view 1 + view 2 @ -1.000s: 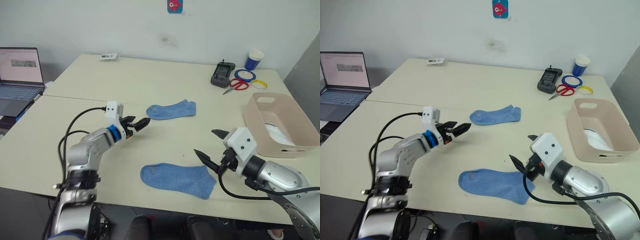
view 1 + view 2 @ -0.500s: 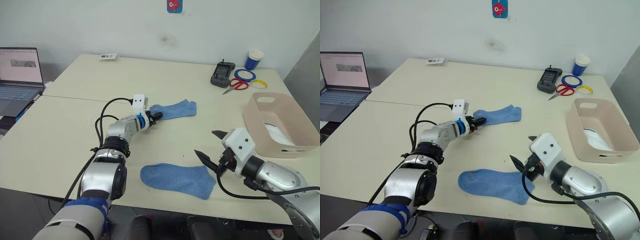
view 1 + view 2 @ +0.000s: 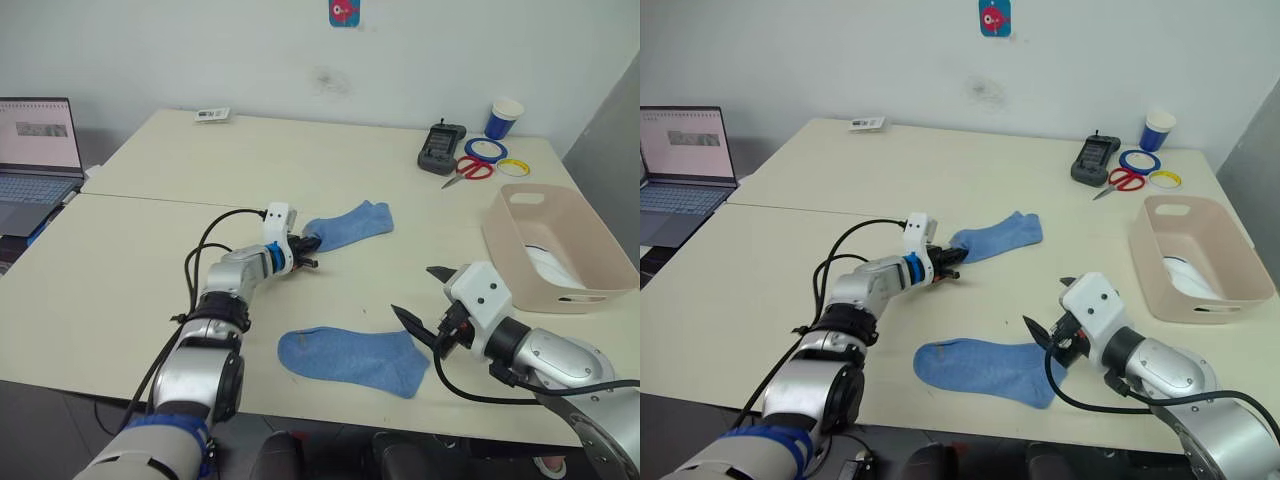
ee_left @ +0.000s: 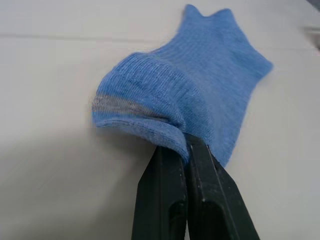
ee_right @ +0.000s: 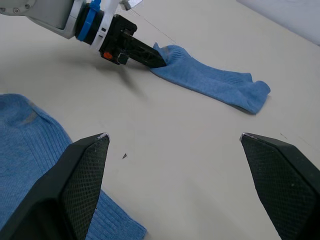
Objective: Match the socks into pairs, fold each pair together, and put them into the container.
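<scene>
Two blue ankle socks lie on the cream table. The far sock (image 3: 350,220) is stretched out mid-table, and my left gripper (image 3: 306,245) is shut on its near end, which is pinched and slightly raised between the fingers (image 4: 172,170). The near sock (image 3: 350,360) lies flat by the front edge. Just right of it, my right gripper (image 3: 420,292) hovers open with nothing between its fingers. The pale pink container (image 3: 530,265) stands at the right, with something white (image 3: 552,266) inside.
A laptop (image 3: 35,160) sits off the table's left side. At the back right are a blue cup (image 3: 505,117), tape rolls (image 3: 488,150), red scissors (image 3: 472,170) and a black device (image 3: 438,148). A small card (image 3: 213,114) lies at the back left.
My left arm reached forward to the far sock and its gripper went from open to shut on the sock's end. The right arm stayed where it was.
</scene>
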You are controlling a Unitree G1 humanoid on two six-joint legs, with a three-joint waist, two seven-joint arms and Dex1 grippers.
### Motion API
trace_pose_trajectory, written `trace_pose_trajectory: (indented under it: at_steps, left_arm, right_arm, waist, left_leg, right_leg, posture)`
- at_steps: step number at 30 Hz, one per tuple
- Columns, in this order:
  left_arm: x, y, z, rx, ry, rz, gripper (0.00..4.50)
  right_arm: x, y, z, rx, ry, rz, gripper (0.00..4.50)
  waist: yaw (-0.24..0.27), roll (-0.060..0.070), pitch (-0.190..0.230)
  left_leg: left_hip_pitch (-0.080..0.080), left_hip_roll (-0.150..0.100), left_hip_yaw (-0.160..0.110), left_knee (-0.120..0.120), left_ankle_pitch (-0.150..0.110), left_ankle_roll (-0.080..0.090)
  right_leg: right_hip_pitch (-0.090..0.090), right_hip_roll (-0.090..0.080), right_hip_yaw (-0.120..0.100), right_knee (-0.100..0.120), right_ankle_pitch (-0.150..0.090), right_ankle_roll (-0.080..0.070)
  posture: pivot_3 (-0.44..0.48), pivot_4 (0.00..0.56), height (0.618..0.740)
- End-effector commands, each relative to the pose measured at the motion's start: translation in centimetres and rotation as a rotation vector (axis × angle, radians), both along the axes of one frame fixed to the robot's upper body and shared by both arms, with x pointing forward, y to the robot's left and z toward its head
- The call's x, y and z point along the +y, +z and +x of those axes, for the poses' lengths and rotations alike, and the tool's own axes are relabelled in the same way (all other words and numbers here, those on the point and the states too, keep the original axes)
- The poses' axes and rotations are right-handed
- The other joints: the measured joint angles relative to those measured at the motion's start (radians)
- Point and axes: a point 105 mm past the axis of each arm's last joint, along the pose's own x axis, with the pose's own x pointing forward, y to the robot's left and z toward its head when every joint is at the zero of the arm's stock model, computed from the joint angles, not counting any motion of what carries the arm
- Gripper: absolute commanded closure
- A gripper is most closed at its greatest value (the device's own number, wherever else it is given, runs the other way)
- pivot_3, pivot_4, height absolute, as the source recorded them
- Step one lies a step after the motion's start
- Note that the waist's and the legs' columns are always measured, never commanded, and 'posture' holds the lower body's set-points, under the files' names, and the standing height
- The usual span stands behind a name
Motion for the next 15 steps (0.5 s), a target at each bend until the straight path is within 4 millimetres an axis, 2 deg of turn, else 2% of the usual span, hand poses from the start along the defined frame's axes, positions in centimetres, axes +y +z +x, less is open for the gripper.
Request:
trace_pose_trajectory:
  at_steps: [1, 4, 9, 11, 13, 15]
  left_arm:
    - [0.1, 0.7, -3.2, 0.036, -0.127, -0.025, 4.45]
    - [2.4, 0.8, -5.6, 0.067, -0.160, -0.004, 4.45]
    - [6.3, 0.6, -7.8, 0.118, -0.170, 0.069, 4.45]
    - [7.5, 0.6, -7.9, 0.111, -0.153, 0.098, 4.45]
    - [8.1, 0.6, -7.8, 0.105, -0.138, 0.109, 4.45]
    - [8.3, 0.3, -7.7, 0.102, -0.132, 0.118, 4.45]
  right_arm:
    - [0.4, 0.9, -0.3, -0.044, 0.034, 0.010, 0.00]
    - [0.5, 0.8, -0.1, -0.039, 0.042, 0.012, 0.00]
    - [0.8, 0.1, 0.5, -0.013, 0.040, 0.026, 0.00]
    - [1.4, -0.7, 1.7, 0.013, 0.021, 0.044, 0.00]
    - [2.0, -1.3, 2.7, 0.030, 0.004, 0.059, 0.00]
    - [3.4, -1.8, 4.6, 0.046, -0.006, 0.098, 0.00]
  waist:
    - [-0.001, 0.000, 0.000]
    - [-0.002, 0.000, 0.000]
    - [0.000, 0.000, 0.000]
    - [0.000, 0.000, 0.000]
    - [0.001, 0.000, 0.000]
    - [0.000, 0.000, 0.000]
  left_leg:
    - [0.000, 0.000, 0.000, 0.000, 0.000, 0.000]
    - [0.001, 0.000, -0.001, 0.000, 0.000, 0.000]
    - [0.001, 0.000, -0.001, 0.000, -0.002, 0.003]
    - [0.001, 0.000, -0.001, 0.000, -0.002, 0.003]
    - [0.001, 0.000, 0.000, 0.000, -0.002, 0.004]
    - [0.001, -0.001, 0.000, 0.000, -0.002, 0.004]
  right_leg:
    - [0.000, 0.000, 0.000, 0.000, 0.000, 0.000]
    - [0.001, 0.000, 0.000, 0.000, 0.000, 0.000]
    - [0.001, 0.000, 0.000, 0.000, 0.000, 0.000]
    - [0.001, -0.001, 0.000, 0.000, 0.000, 0.000]
    - [0.001, -0.001, 0.000, 0.000, 0.000, 0.000]
    - [0.000, -0.002, 0.000, 0.000, 0.000, 0.000]
  posture:
    - [0.000, 0.150, 0.725]
    - [0.000, 0.150, 0.725]
    - [0.000, 0.150, 0.725]
    - [0.000, 0.150, 0.725]
    - [0.000, 0.150, 0.725]
    - [0.000, 0.150, 0.725]
